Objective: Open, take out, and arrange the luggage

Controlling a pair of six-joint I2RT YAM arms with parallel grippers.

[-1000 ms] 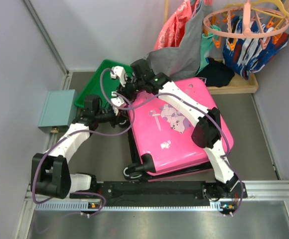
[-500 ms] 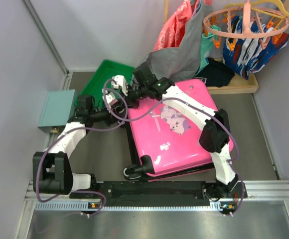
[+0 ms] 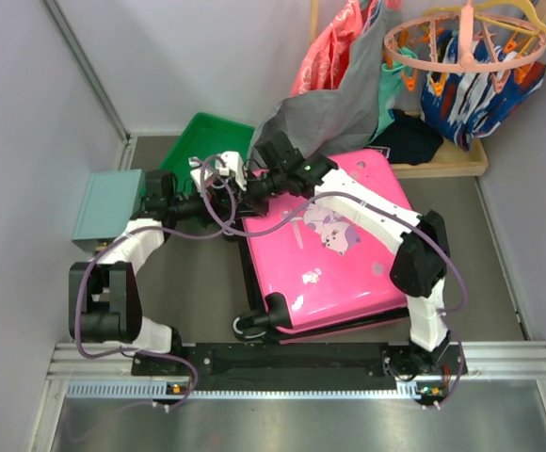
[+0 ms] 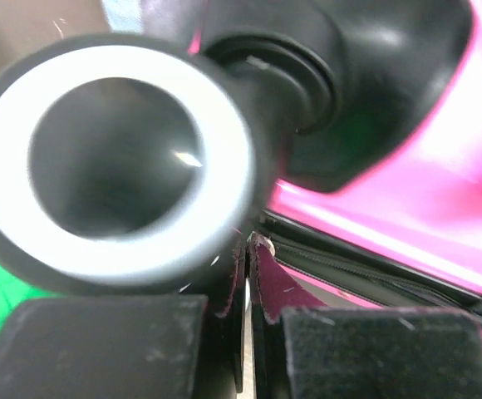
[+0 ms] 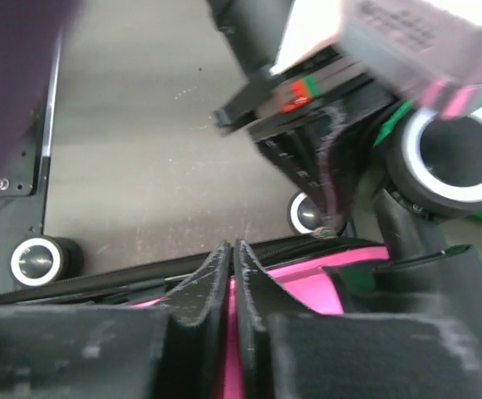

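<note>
Grey surface (image 3: 193,282) lower left of centre is open, as is the strip right of the luggage (image 3: 339,264). Upper left is crowded: green tray (image 3: 205,139), teal box (image 3: 106,202), left arm (image 3: 127,250) and right arm (image 3: 367,202) meeting at the luggage's upper-left corner. Hanging clothes (image 3: 334,94) overhang its top edge.

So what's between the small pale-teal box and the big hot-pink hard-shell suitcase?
In the top view, the left arm and its purple cable reach across bare grey floor between the pale-teal box and the hot-pink suitcase.
</note>
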